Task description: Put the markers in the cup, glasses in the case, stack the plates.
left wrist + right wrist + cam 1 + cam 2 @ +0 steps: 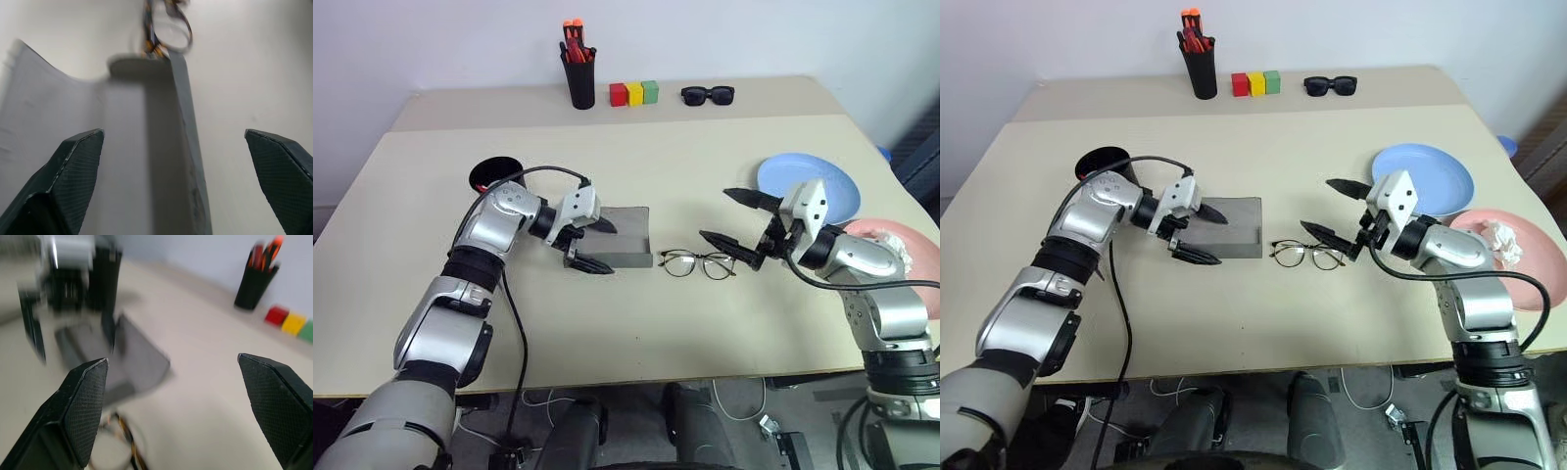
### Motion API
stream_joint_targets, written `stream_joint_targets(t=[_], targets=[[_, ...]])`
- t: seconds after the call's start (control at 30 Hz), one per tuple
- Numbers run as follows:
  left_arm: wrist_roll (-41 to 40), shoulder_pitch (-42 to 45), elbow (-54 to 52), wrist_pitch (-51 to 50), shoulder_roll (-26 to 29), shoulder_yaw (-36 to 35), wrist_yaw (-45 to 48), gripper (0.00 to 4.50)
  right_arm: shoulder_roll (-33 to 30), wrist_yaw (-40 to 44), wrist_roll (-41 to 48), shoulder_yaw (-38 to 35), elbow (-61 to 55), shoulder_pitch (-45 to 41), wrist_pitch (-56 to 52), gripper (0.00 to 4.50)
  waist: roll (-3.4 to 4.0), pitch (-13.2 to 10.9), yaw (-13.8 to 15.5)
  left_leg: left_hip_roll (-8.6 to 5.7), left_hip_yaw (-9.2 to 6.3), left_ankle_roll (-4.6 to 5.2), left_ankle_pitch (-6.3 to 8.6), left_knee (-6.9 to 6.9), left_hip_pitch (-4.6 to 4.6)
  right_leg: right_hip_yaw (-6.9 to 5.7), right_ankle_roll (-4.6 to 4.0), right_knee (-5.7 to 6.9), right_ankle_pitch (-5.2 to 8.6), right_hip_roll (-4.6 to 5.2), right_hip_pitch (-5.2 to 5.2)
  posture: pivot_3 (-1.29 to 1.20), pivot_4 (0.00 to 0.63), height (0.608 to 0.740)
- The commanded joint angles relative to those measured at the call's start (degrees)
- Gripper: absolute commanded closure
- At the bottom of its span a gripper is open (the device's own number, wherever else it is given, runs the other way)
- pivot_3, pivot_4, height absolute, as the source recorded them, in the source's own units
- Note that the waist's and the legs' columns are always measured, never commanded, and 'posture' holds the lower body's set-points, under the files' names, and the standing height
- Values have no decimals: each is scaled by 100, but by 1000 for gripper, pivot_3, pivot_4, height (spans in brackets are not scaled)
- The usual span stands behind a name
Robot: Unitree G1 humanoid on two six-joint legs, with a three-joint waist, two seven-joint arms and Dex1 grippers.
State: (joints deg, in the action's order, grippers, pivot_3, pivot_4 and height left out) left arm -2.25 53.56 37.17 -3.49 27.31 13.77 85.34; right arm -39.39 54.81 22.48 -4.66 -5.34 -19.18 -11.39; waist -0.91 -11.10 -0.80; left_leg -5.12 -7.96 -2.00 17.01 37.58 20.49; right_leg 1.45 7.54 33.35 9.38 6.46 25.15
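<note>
The grey glasses case (1232,226) lay open on the table (1263,137). Left gripper (1197,236) hung over it, fingers spread wide, holding nothing. The wire-framed eyeglasses (1307,256) sat just right of the case, the right gripper (1337,211) beside them, jaws wide and empty. Farther right of the case: the light blue plate (1440,176) and the pink plate (1528,264). The black cup (1102,161) stood to the case's left
</note>
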Motion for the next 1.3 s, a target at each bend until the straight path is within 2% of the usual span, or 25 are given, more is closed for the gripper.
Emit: stream_joint_targets(t=[0.03,0.13,0.43,0.73,0.9,1.0,1.07,1.3], targets=[[-531,-141,-733,-492,177,-510,-182,66,-612,208,-702,362,-221,-49,-10,147,2,-1,-6,0,1,0,0,1,1,0,0,0,0,0,0,0,150,740],[-1112,-457,-1574,-1321,258,-863,-290,66,-864,112,-1035,667,-450,-215,-413,147,2,-1,-35,1,2,3,2,0,-1,1,1,3,1,0,2,0,150,740],[-2113,-1585,-3447,-2827,891,-1333,-611,66,-821,-226,-1212,1009,-1282,-784,-1866,147,2,-1,1,5,0,2,2,12,4,3,-1,10,1,-1,5,0,150,740],[-2895,-2756,-4826,-3446,1204,-2068,-1427,66,-834,-292,-2246,1893,-581,-1173,-1453,147,3,-1,3,4,0,5,5,20,5,2,-1,8,2,2,1,0,150,740],[-3256,-3239,-5320,-3652,1367,-2404,-1746,66,-787,-178,-2513,2062,-333,-1328,-1350,147,3,-1,0,4,1,5,5,20,6,2,-1,9,1,2,4,0,150,740],[-3392,-3402,-5478,-3666,1452,-2467,-1868,0,-777,-56,-2573,2111,-272,-1323,-1238,1080,2,-1,7,4,1,5,5,19,4,2,-2,9,2,2,2,0,150,740],[-3491,-3443,-5530,-3720,1482,-2478,-1967,0,-779,38,-2569,2118,-324,-1305,-1249,1968,2,-1,12,4,1,5,5,21,6,2,-2,8,2,2,1,0,150,740],[-3598,-3495,-5605,-3666,1529,-2425,-2121,0,-819,116,-2817,2184,-254,-1272,-1072,1968,3,-1,3,4,1,5,5,21,4,2,-2,8,2,2,0,0,150,740]])
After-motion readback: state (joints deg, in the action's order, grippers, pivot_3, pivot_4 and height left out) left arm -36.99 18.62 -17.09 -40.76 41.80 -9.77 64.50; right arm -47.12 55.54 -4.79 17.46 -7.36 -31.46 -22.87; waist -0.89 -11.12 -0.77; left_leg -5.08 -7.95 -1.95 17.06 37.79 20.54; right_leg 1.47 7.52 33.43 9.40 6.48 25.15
